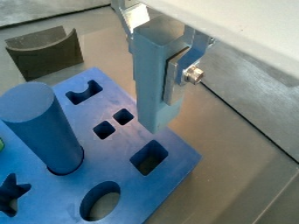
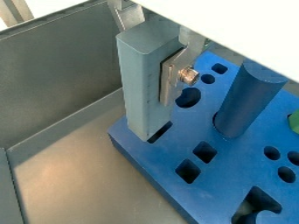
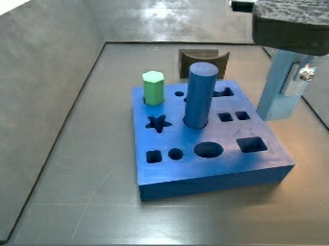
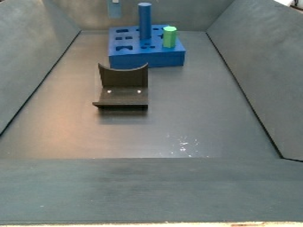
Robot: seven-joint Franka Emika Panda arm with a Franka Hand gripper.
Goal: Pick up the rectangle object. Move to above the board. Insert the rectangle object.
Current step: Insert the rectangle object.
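Grey table with raised grey walls carries the board (image 3: 213,159). At its edge the pincer (image 1: 176,72) grips the rectangle object (image 1: 158,74), long axis upright, lower end hanging over the board's rim near the rectangular hole (image 1: 149,159). That hole lies just inward, so a short sideways shift precedes lowering.

Claw (image 3: 298,79) w/ rectangle object (image 3: 279,85) beside board (image 3: 213,163) edge.

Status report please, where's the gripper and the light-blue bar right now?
Gripper shut on rectangle object, upright over the board's edge. Bar's lower end near a rectangular hole, not yet in. Dark-blue cylinder stands apart, not blocking.
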